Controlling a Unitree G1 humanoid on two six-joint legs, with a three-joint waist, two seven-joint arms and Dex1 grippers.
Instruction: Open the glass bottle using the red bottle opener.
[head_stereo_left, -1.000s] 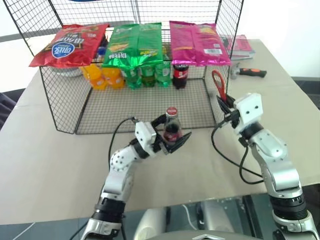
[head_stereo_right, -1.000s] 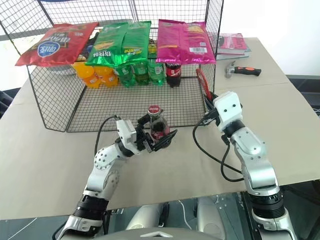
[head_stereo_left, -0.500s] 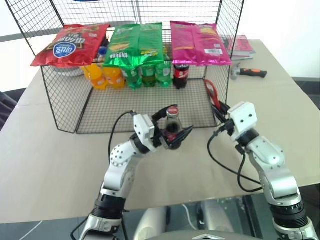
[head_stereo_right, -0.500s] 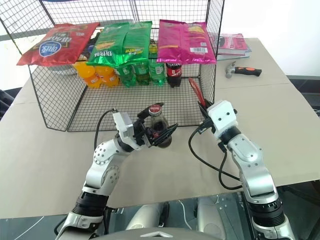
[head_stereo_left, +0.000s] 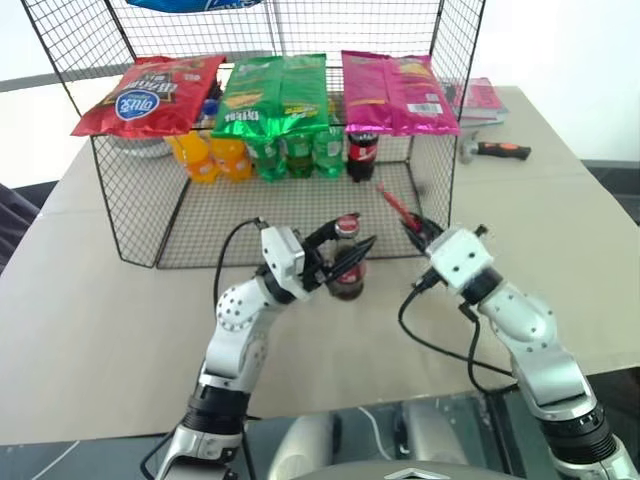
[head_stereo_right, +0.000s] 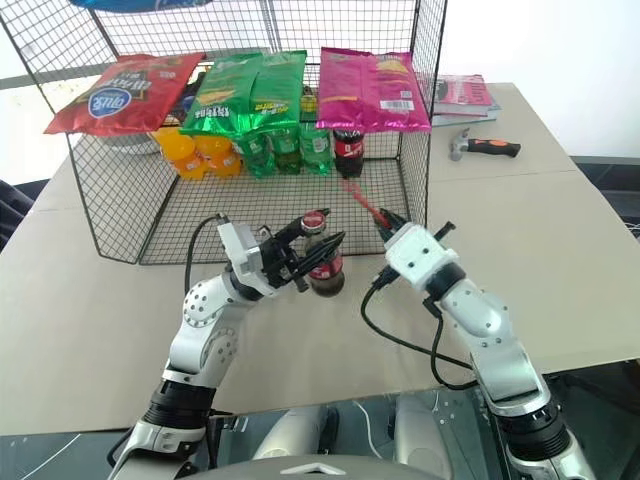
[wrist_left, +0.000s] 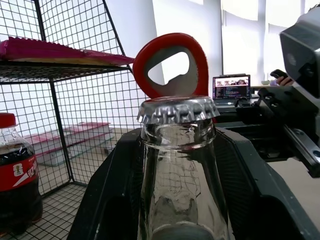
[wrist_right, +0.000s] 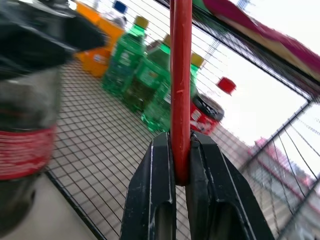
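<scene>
Bottle (head_stereo_left: 346, 268) upright above the table (head_stereo_left: 90, 300), just in front of the wire rack (head_stereo_left: 130, 215), held between the black fingers of the left gripper (head_stereo_left: 347, 257). Fingers sit one on each side of the glass below the neck, closed narrow on it; the left wrist view shows both pads (wrist_left: 107, 195) hugging the bottle's shoulders. Crown cap (head_stereo_left: 346, 222) in place on the neck, silver crimped edge intact.

Opener (head_stereo_left: 396, 207) clamped by its handle end in the right gripper (head_stereo_left: 420, 231), jaws pinched tight on the thin red strip. It points up and away toward the rack, loop end leading. From the left wrist camera the red loop shows right behind the cap; whether it touches the cap I cannot tell. From the head cameras the opener lies to the right of the bottle, near it.

Rack behind: orange (head_stereo_left: 200, 158) and green (head_stereo_left: 298, 152) soda bottles and one dark cola bottle (head_stereo_left: 361, 152) on the lower level. Red (head_stereo_left: 150, 95), green (head_stereo_left: 272, 93) and pink (head_stereo_left: 398, 90) snack bags on the shelf above.

Far right on the table, beyond the rack: a hammer (head_stereo_left: 493, 150) and a stack of books (head_stereo_left: 480, 98).
</scene>
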